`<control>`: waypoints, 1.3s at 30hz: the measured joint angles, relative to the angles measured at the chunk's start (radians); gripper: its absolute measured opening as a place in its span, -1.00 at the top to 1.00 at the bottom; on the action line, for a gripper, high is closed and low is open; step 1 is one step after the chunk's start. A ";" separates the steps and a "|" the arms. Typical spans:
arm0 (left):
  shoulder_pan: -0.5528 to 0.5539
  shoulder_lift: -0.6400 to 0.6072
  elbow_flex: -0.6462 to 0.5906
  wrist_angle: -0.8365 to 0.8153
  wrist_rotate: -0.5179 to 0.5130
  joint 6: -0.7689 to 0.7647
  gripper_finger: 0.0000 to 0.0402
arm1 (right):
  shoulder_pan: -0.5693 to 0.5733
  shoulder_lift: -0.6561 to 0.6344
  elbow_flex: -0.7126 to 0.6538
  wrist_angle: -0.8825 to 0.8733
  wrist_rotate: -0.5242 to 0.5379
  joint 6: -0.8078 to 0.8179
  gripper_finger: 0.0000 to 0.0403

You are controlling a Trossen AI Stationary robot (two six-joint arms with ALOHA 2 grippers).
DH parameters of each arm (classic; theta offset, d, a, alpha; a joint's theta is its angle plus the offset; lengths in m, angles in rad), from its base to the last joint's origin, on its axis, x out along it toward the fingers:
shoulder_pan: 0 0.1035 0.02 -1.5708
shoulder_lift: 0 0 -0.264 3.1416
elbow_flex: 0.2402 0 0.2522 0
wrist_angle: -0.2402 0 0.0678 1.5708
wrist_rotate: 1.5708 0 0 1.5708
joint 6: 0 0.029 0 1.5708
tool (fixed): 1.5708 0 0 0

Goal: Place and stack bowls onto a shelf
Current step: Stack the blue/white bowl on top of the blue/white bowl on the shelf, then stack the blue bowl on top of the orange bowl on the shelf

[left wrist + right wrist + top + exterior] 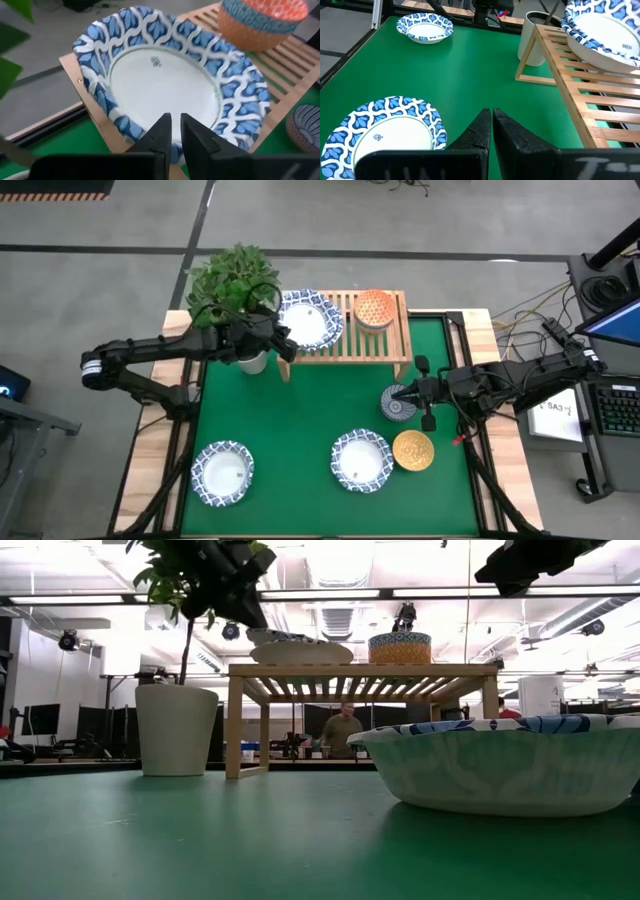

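A wide white bowl with a blue-patterned rim sits on the left half of the light-wood shelf. An orange-red bowl stands beside it on the slats. My left gripper is at that white bowl's near-left rim, shut on it. My right gripper is shut on nothing and hovers high over the dark blue-grey patterned bowl on the green mat. Two more white bowls and a golden yellow bowl rest on the mat. No light blue bowl shows. My left gripper pinches the white bowl's rim on the side nearest the plant, coming slanting down from the table's left. The fingers stand almost together with a thin gap. The bowl rests on the shelf slats; the fingers hide the exact spot.
A white plant pot with a leafy plant stands by the shelf's left leg, under my left arm. The nearest white bowl fills the low view's right. The mat's middle is bare green. A person stands far behind.
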 joint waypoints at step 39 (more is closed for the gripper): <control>-0.050 0.022 0.063 0.011 -0.025 0.045 0.92 | 0.000 0.000 0.000 0.019 0.000 0.032 0.96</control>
